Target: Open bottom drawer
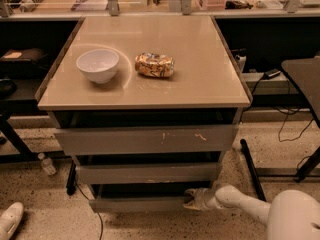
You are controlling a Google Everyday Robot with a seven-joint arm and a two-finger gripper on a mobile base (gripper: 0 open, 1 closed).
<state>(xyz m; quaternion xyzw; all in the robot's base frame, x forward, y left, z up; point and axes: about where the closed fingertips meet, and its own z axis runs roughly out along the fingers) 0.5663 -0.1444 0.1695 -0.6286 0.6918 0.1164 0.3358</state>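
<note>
Claw [192, 200] at right of bottom drawer [135, 204]

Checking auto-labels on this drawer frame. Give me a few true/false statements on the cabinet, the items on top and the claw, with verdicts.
1. The claw is at the right end of the bottom drawer front. True.
2. The white bowl sits to the right of the snack packet. False: the bowl is to its left.
3. The top drawer front bears pale scratches. True.
4. The bowl is inside the top drawer. False: it stands on the cabinet top.
5. A small bottle is on the floor left of the cabinet. True.
6. The arm reaches in from the left. False: it comes from the lower right.
</note>
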